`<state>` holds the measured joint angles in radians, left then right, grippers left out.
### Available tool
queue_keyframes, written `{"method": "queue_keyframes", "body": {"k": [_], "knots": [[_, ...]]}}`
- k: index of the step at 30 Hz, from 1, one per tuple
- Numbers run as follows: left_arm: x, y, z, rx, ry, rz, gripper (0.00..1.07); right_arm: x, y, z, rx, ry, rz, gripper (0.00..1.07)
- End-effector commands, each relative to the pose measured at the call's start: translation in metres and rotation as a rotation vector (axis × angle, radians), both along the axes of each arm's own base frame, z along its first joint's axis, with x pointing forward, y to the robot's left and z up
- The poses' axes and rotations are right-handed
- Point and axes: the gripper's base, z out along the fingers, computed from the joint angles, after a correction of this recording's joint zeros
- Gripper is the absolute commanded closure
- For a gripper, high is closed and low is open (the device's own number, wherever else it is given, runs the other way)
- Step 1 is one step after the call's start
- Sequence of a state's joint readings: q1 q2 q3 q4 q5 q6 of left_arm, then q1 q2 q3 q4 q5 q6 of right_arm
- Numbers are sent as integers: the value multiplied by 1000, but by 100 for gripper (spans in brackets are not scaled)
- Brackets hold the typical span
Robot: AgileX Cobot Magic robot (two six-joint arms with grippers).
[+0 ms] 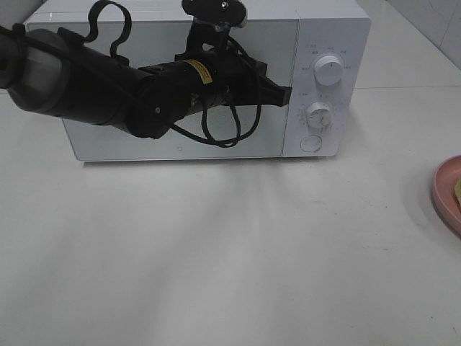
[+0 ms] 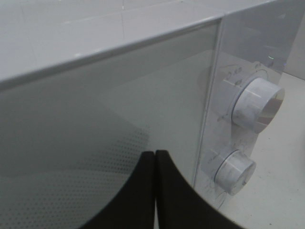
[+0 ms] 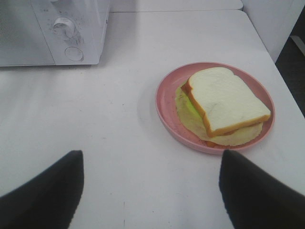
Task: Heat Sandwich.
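The sandwich (image 3: 220,107) lies on a round pink plate (image 3: 166,102) on the white table (image 3: 109,119), well apart from the microwave (image 1: 216,29) and to its right side; in the high view only the edge of the plate shows at the right border. The right gripper (image 3: 151,188) hangs above the table near the plate with its two dark fingers (image 3: 45,188) spread wide, and nothing is between them — it holds nothing. The top slice of bread sits a little turned on the layers below, where a yellow-green filling shows at the edge. The left gripper (image 1: 282,94) is fully closed, its fingers (image 2: 143,195) pressed together with no gap, and it is right in front of the microwave door (image 2: 95,143), close to the seam between the door and the control panel; whether it touches the glass I cannot tell. The door is shut. On the panel there are two white round knobs, the upper knob (image 1: 330,70) and the lower knob (image 1: 318,114), and under them a round button (image 1: 310,143). The table surface is plain white and matte, with soft shadows under the arm — behind the microwave a pale tiled wall (image 1: 425,14) is seen.
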<state>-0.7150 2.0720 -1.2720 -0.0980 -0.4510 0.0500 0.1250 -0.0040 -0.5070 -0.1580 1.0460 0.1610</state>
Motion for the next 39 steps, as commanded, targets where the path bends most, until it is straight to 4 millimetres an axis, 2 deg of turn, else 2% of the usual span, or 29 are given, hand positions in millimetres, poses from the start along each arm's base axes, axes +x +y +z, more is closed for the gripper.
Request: {"method": "queue_keyframes", "body": {"k": [1,8,12,18,25,28,31,33,34,35,36,38,39], "knots": [[16,10,9,-92,-23,86,107,-4,-1,0,-6,-27,-7,31],[13,12,3,-72,1,84,107,-4,-1,0,-6,-27,-7,31],[4,15,1,-59,16,77,107,-4,-1,0,-6,-27,-7,31],[-20,17,3,-29,21,43,107,-4,-1,0,-6,-27,-7,31],[-50,30,7,-6,50,21,107,-4,-1,0,-6,-27,-7,31],[-56,34,9,-8,55,21,107,-4,-1,0,-6,-27,-7,31],[-64,39,11,-3,70,20,100,-4,-1,0,-6,-27,-7,31],[-68,43,11,7,84,18,84,-4,-1,0,-6,-27,-7,31],[-73,47,13,24,108,14,58,-4,-1,0,-6,-27,-7,31],[-76,49,14,26,126,15,41,-4,-1,0,-6,-27,-7,31],[-76,49,14,26,126,15,41,-4,-1,0,-6,-27,-7,31],[-81,52,17,54,169,6,14,-4,-1,0,-6,-27,-7,31],[-85,55,21,89,213,-6,6,-4,-1,0,-6,-27,-7,31]]}}
